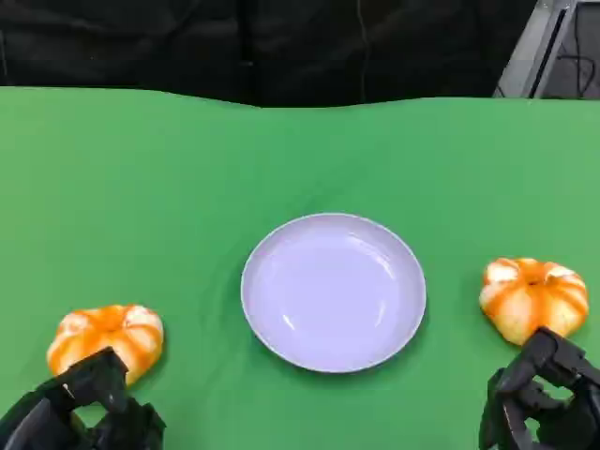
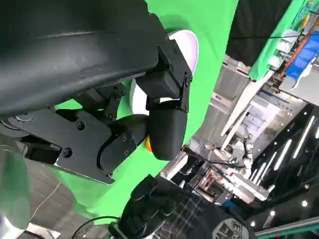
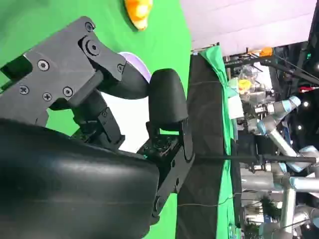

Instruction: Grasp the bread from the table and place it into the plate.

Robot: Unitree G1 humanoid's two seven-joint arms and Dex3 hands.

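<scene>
Left hand [image 1: 89, 412], at the lower left of my head view, hovers just in front of the left bread [image 1: 106, 339] with its fingers closed and nothing in its grasp. Right hand [image 1: 544, 398], at the lower right, likewise holds nothing, its fingers closed just short of the right bread [image 1: 534, 297]. From the left wrist view I see that hand's black fingers [image 2: 167, 132] reaching over the green cloth with a sliver of orange bread [image 2: 147, 144] beneath them. Both breads, round, orange and white-streaked, lie on the green tabletop [image 1: 187, 187], one to each side of the plate [image 1: 333, 291]. This pale, round plate sits between them, well apart from each, its bowl bare. Beyond the far edge of the tabletop hangs a dark backdrop [image 1: 281, 47].
</scene>
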